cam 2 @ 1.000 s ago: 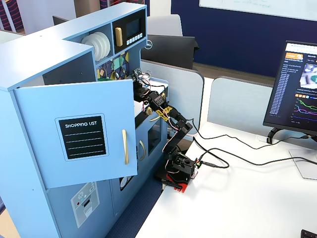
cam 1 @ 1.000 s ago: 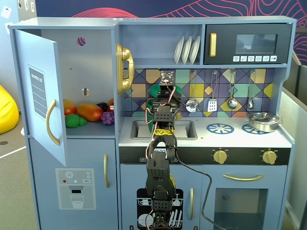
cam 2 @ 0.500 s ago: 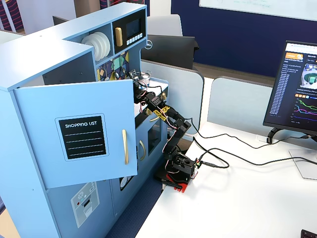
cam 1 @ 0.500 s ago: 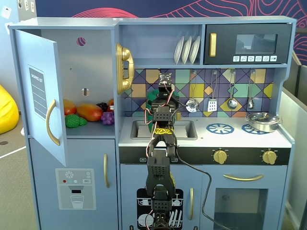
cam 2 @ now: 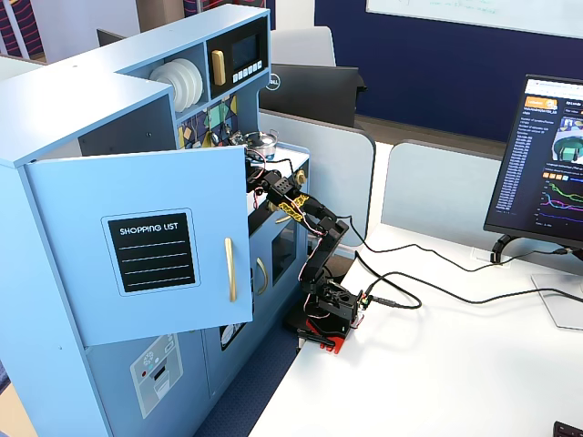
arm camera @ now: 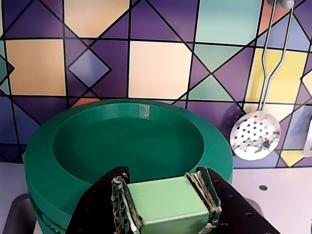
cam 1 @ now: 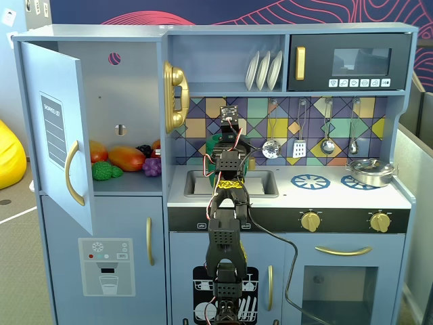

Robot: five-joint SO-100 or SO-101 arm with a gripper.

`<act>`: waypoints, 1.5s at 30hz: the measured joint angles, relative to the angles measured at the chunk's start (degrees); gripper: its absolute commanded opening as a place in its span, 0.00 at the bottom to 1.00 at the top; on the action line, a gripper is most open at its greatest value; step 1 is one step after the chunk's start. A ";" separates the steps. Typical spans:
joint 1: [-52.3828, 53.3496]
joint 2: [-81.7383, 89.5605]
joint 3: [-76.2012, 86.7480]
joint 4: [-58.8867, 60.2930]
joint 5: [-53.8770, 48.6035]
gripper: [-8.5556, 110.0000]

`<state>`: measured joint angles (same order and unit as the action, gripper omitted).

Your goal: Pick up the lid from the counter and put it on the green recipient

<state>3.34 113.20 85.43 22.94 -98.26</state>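
In the wrist view my gripper [arm camera: 165, 187] is shut on the small square light green knob [arm camera: 168, 204] of the lid [arm camera: 97, 146], a round dark green disc with a sunken middle. The lid lies level over the green recipient [arm camera: 39, 210]. Only a strip of the recipient's wall, with a ribbed piece, shows under the lid's left edge. A thin seam runs between lid and recipient; I cannot tell whether they touch. In a fixed view the arm [cam 1: 229, 169] reaches over the counter by the sink and partly hides lid and recipient.
A perforated silver skimmer [arm camera: 255, 135] hangs on the tiled back wall to the right. The sink [cam 1: 196, 183], a blue burner ring [cam 1: 310, 181] and a silver pot [cam 1: 371, 170] sit on the counter. The fridge door [cam 1: 57, 135] stands open at left.
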 measured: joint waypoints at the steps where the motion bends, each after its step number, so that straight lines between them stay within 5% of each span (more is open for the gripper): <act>1: 0.00 0.00 0.00 0.00 -0.18 0.07; 19: 0.00 0.62 1.49 0.88 -0.79 0.07; 32: 0.00 1.76 2.55 0.88 2.64 0.42; 45: -0.88 1.67 -0.62 -3.52 2.72 0.44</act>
<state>2.46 114.87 84.81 19.42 -95.54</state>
